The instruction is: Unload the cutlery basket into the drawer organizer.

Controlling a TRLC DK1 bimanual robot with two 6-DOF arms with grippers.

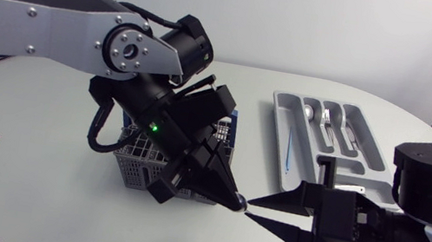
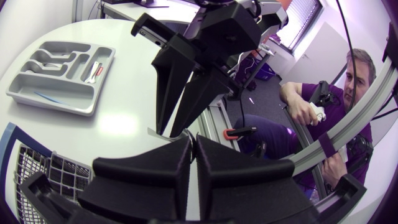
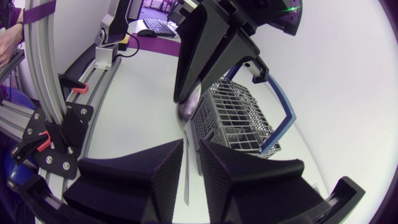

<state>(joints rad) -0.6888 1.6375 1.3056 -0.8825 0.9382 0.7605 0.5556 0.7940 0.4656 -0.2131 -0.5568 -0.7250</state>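
Left gripper [image 1: 234, 201], frame centre, pinches what looks like spoon [image 3: 186, 111] just right of wire cutlery basket [image 1: 133, 169]. Right gripper [image 1: 248, 210] jaws spread, spoon handle between them. Drawer organizer [image 1: 281, 134], upper right, holds cutlery.

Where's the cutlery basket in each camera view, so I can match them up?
Head view: cutlery basket left of centre, under the left arm.
Left wrist view: basket beside the left gripper, grid wall showing.
Right wrist view: basket ahead of the right gripper.
Shared landmark: the left gripper holding a spoon, beside the basket.
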